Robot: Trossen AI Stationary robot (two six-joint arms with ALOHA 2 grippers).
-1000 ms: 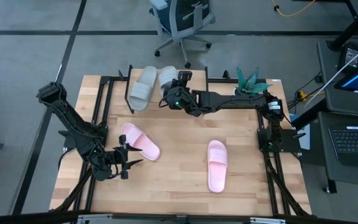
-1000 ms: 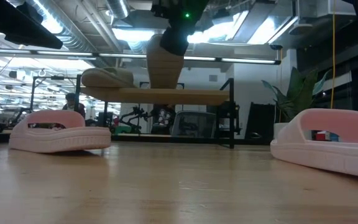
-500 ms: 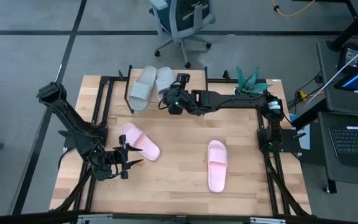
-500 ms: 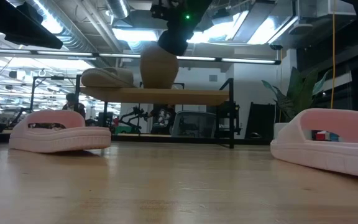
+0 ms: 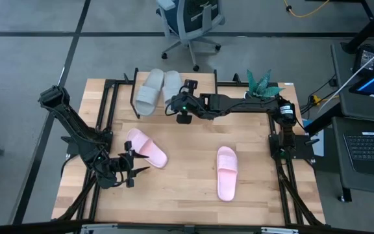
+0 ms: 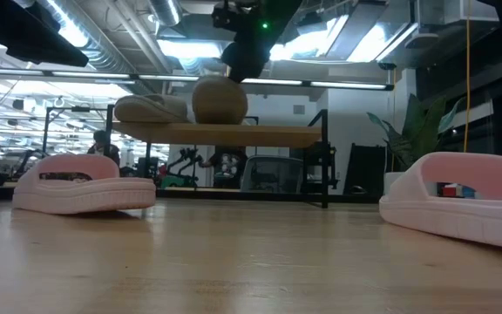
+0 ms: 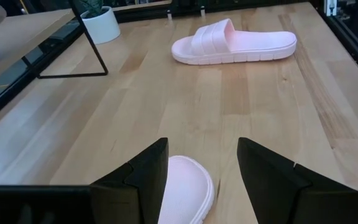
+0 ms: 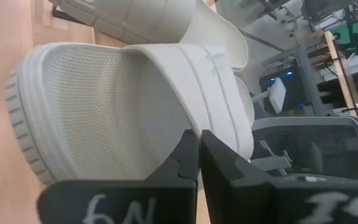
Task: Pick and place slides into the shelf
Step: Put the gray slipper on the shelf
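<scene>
Two pale grey-green soft slide sandals are side by side, one lying on and one held over the small low shelf point(image 5: 174, 114) with its light wooden plank top and thin black legs, at the far edge of the table. The first grey-green slide point(image 5: 149, 91) rests clear of either arm. The second grey-green slide point(image 5: 172, 86) is held tilted just beside it, with the right gripper point(image 5: 184, 109) at its near end. In the right wrist view the fingers point(image 8: 185, 163) are pressed together over the textured footbed, at the edge of the wide strap.

Two light pink slides are on the wooden table top point(image 5: 187, 175). The near-left pink slide point(image 5: 146, 148) lies just ahead of the left gripper point(image 5: 127, 168), whose jaws stand wide apart and hold nothing; the rounded end of that slide shows between its fingers in the left wrist view. The right-hand pink slide point(image 5: 226, 172) lies well apart from both arms.

Assessment: the slides look light, soft and flexible, liable to bend or swing if lifted by one end. The wide strap, or the sole edge under it, offers the surest hold. The foam surface appears matt, so slipping seems unlikely.
</scene>
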